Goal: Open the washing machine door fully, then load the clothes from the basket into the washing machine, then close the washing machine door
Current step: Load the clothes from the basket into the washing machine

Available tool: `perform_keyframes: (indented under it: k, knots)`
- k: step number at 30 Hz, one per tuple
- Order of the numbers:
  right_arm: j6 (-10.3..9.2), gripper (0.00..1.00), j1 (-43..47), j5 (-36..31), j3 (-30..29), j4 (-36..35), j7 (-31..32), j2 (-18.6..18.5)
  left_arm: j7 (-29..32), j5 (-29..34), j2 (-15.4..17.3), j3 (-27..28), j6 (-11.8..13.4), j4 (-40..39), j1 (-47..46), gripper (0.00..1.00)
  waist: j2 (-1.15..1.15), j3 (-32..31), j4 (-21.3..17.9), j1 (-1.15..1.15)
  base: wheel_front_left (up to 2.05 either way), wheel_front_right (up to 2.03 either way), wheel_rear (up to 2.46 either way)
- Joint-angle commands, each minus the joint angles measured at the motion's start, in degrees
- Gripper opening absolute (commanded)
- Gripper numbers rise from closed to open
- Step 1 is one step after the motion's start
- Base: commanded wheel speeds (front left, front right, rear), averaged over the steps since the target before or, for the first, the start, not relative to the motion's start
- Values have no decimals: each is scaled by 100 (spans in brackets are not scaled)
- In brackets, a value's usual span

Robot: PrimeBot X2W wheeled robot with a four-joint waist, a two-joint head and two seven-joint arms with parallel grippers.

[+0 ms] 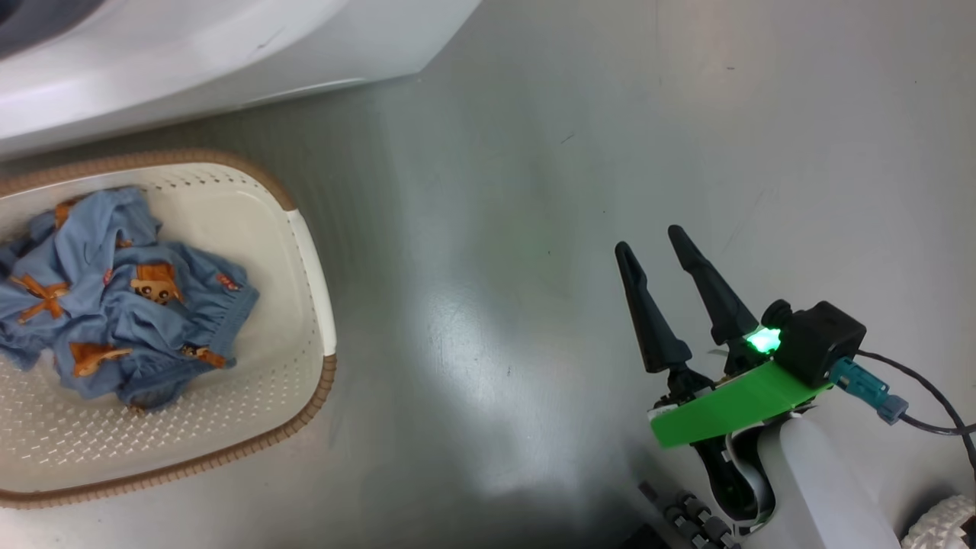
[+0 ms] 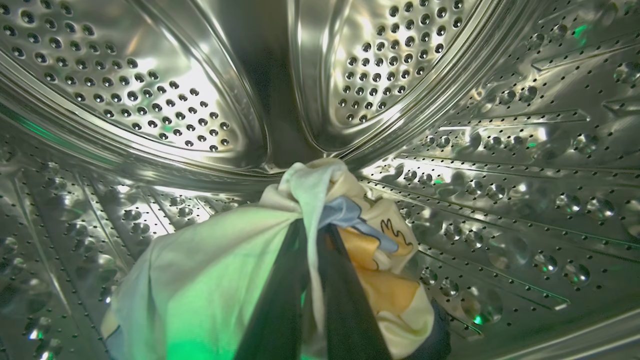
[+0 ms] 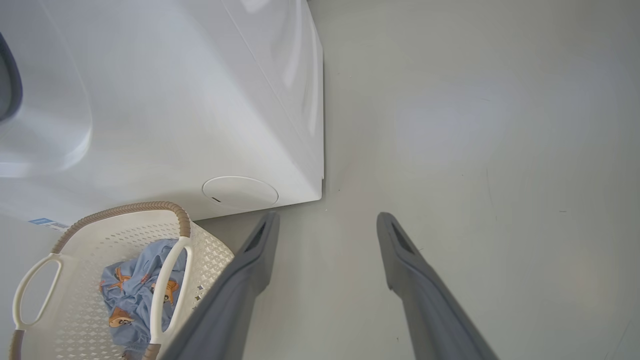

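My left gripper (image 2: 312, 227) is inside the washing machine's perforated steel drum (image 2: 150, 100), shut on a cream garment (image 2: 210, 280) with blue and orange patches that hangs bunched around the fingers. More clothes (image 1: 114, 305), blue with orange cartoon animals, lie crumpled in the cream basket (image 1: 313, 252) on the floor at the left. The white washing machine (image 1: 191, 53) stands just behind the basket. My right gripper (image 1: 648, 240) hovers open and empty over bare floor, well right of the basket. The right wrist view shows the gripper (image 3: 327, 217), basket (image 3: 125, 207), clothes (image 3: 130, 290) and machine (image 3: 175, 100). The door is out of view.
Grey floor (image 1: 496, 229) stretches between the basket and my right arm. A round cover (image 3: 240, 192) sits low on the machine's front near its corner. My own base wheel (image 1: 945, 522) and a dark cable (image 1: 926, 396) lie at the lower right.
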Motion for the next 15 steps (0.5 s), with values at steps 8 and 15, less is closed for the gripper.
perform_keyframes:
  k: [8, 15]
  knots:
    - [9, 100, 97, 65, -15, -92, -27, 22, -585, 37, 175, -91, 146, -6, 255, 100, 0, -232, 95, 0, 0, 0, 0]
    - [9, 100, 138, -70, -166, -71, -27, 22, -1040, -6, 8, -156, 180, 43, 717, 100, 0, -549, 294, 0, 0, 0, 0]
